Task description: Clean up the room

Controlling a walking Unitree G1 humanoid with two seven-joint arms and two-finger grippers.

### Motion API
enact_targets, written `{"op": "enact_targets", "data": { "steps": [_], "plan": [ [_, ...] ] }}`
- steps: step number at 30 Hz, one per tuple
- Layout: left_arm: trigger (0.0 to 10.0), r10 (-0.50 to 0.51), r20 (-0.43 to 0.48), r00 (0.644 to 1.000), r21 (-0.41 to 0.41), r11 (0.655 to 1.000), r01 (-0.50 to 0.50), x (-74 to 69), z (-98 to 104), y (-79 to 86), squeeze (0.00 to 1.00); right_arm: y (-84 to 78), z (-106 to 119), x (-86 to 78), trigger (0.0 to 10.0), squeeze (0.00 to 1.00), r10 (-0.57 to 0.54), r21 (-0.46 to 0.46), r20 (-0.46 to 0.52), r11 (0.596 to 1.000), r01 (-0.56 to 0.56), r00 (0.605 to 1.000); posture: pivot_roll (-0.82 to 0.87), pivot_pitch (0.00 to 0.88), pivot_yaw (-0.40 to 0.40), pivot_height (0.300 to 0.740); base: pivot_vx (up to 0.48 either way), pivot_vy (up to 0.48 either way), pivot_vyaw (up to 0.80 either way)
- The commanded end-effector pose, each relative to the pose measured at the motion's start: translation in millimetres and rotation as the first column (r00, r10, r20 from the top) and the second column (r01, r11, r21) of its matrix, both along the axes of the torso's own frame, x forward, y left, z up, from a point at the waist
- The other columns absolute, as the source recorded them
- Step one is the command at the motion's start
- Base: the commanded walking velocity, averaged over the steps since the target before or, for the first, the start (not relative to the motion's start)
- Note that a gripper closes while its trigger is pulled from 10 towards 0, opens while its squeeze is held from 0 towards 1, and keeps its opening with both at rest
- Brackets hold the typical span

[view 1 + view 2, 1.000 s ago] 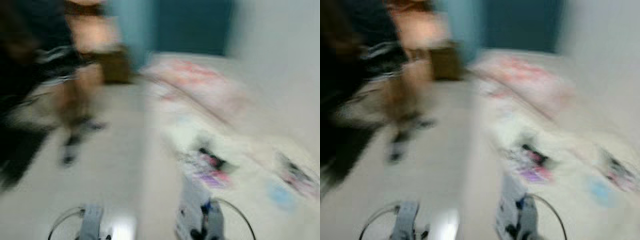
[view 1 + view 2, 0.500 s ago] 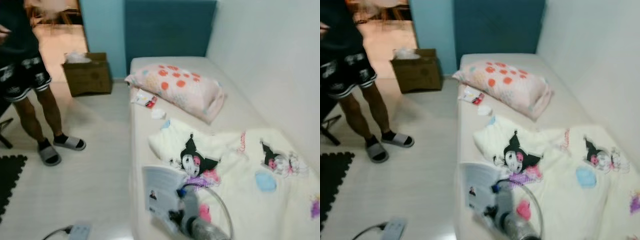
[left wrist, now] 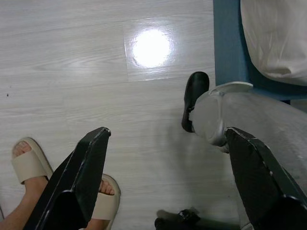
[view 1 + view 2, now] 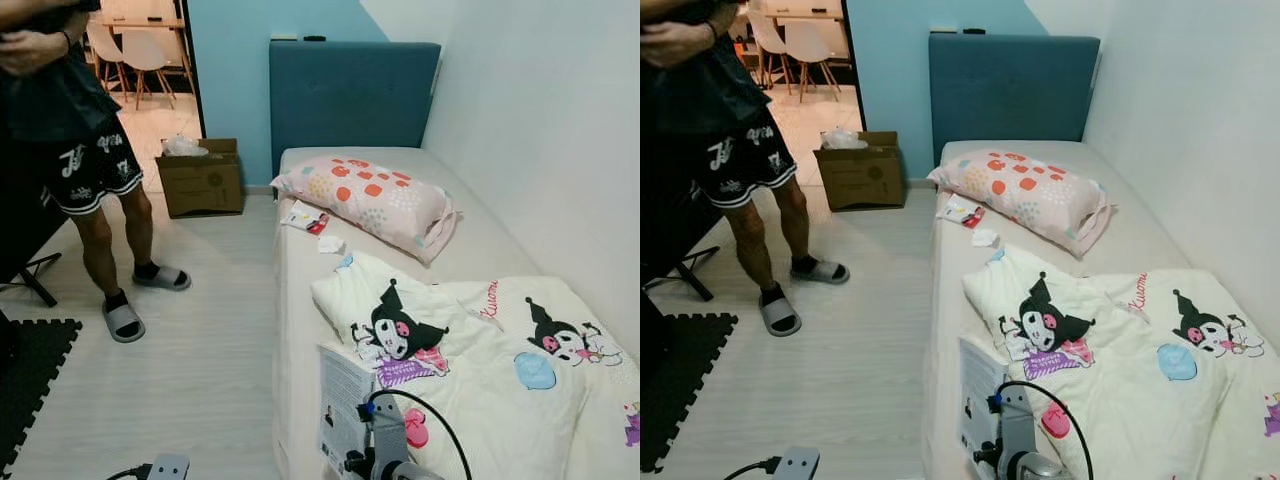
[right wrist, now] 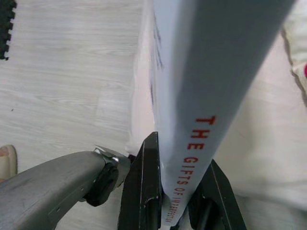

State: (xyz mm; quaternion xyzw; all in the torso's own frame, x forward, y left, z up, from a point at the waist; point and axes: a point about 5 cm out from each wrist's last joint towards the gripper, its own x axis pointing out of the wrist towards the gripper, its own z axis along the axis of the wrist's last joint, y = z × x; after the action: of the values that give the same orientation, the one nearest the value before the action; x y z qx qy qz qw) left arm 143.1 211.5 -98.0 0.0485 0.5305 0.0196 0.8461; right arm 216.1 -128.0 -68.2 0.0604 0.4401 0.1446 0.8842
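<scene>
My right gripper [image 5: 180, 191] is shut on a thin white book [image 4: 343, 420] with red lettering on its spine [image 5: 192, 158]. The book stands upright over the near edge of the bed [image 4: 300, 300], beside the white cartoon-print blanket [image 4: 470, 370]. A small packet [image 4: 305, 220] and a crumpled tissue [image 4: 331, 243] lie on the mattress by the spotted pink pillow [image 4: 370, 200]. My left gripper [image 3: 168, 167] hangs open over the wooden floor with nothing between its fingers.
A person [image 4: 90, 160] in dark shorts and slides stands on the floor to the left. A cardboard box [image 4: 203, 180] sits by the blue wall. A black foam mat [image 4: 35, 390] lies at the near left. Sandalled feet [image 3: 29, 163] show close to my left gripper.
The camera has swung and steadied, so the blur is gone and the whole scene has shifted. My right gripper still holds the book, which now stands more upright.
</scene>
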Motion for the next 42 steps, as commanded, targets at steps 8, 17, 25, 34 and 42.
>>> {"op": "enact_targets", "data": {
  "steps": [8, 17, 25, 34, 42],
  "plan": [
    [10.0, -0.005, 0.004, 1.0, -0.002, 1.0, 0.005, 4.0, 0.8, -3.3, 0.0, -2.5, -1.8, -2.1, 10.0, 0.0, 0.029, -0.052, -0.011, 0.998, -0.029, 1.0, 0.11, 0.0, -0.073, 0.74, 0.0, 0.0, 0.0],
    [10.0, -0.01, -0.025, 1.0, -0.001, 1.0, 0.01, -0.3, -1.4, -5.7, 0.0, -18.3, -17.9, -30.2, 10.0, 0.0, 0.055, -0.167, -0.129, 0.983, -0.076, 0.99, 0.12, 0.0, -0.081, 0.74, -0.194, 0.0, 0.0],
    [10.0, -0.015, -0.025, 1.0, 0.0, 1.0, 0.015, -0.5, -1.5, -5.8, 0.0, -27.4, -23.9, -43.3, 10.0, 0.0, 0.046, -0.196, -0.18, 0.977, -0.081, 0.983, 0.13, 0.0, -0.089, 0.74, -0.228, 0.0, 0.0],
    [10.0, -0.025, -0.029, 0.999, 0.003, 1.0, 0.025, -1.1, -1.7, -5.7, 0.0, -25.3, -24.4, -43.8, 10.0, 0.0, 0.06, -0.212, -0.184, 0.972, -0.099, 0.981, 0.12, 0.0, -0.082, 0.74, -0.047, 0.0, 0.0],
    [10.0, -0.024, -0.032, 0.999, 0.001, 1.0, 0.024, -1.8, -2.1, -6.2, 0.0, -23.8, -24.7, -44.3, 10.0, 0.0, 0.061, -0.208, -0.187, 0.973, -0.1, 0.981, 0.12, 0.0, -0.084, 0.74, -0.271, 0.0, 0.0]
  ]
}}
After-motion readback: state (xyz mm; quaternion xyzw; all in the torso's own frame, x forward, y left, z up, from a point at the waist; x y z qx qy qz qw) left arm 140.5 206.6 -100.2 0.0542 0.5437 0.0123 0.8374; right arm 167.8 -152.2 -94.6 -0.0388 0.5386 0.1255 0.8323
